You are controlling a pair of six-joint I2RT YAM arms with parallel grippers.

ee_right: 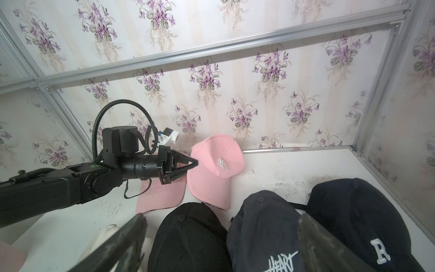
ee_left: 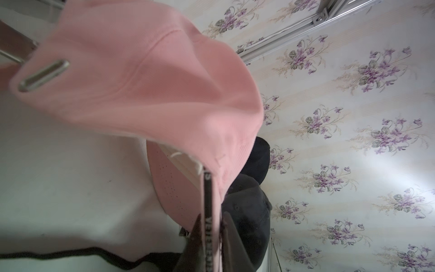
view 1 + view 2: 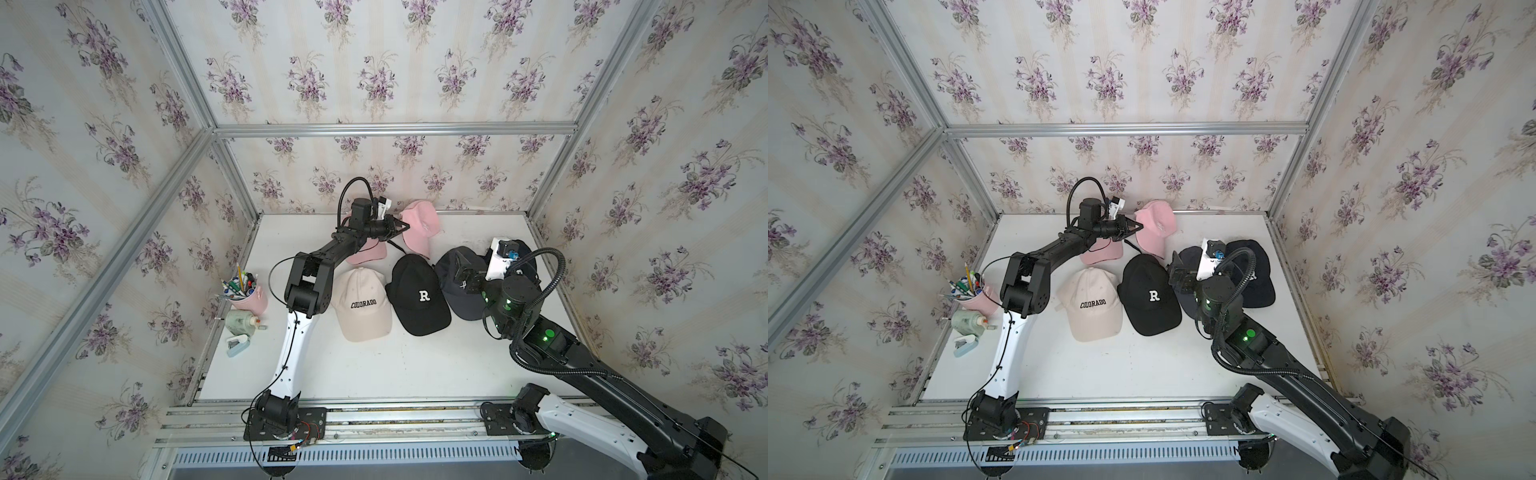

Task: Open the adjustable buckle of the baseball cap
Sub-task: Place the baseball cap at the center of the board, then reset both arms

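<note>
We find the pink cap at twelve o'clock on the table, crown tipped up and its metal buckle exposed at the back. The left gripper meets it from nine o'clock. Its jaws stand slightly apart, with the black lettered strap between them and a gap on one side, so we judge the pinch loose. The right gripper, at three o'clock, gapes wide and empty above the dark caps, presumably parked clear of the work.
</note>
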